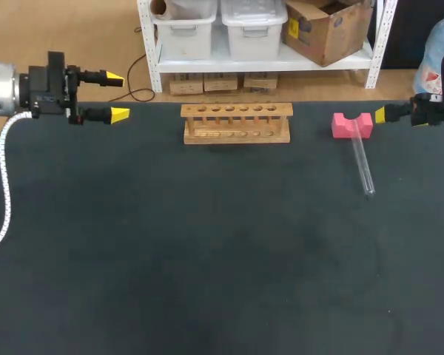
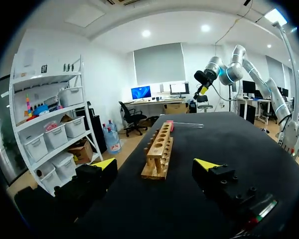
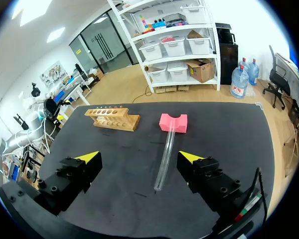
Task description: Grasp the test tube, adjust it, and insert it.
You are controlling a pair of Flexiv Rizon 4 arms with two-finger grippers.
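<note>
A clear glass test tube (image 1: 362, 164) lies on the black table, one end propped on a pink foam block (image 1: 352, 125). The wooden rack (image 1: 237, 123) with a row of holes stands at the back middle. My right gripper (image 1: 385, 115) hovers open at the right edge, just beside the pink block. From the right wrist, the tube (image 3: 165, 159) and block (image 3: 173, 122) lie ahead between the open fingers of the gripper (image 3: 142, 159). My left gripper (image 1: 117, 96) is open at the far left; its wrist view (image 2: 157, 167) faces the rack (image 2: 159, 150) endwise.
The black mat (image 1: 207, 244) covers the whole table. The table's back edge runs just behind the rack. My right arm (image 2: 224, 69) shows across the table in the left wrist view.
</note>
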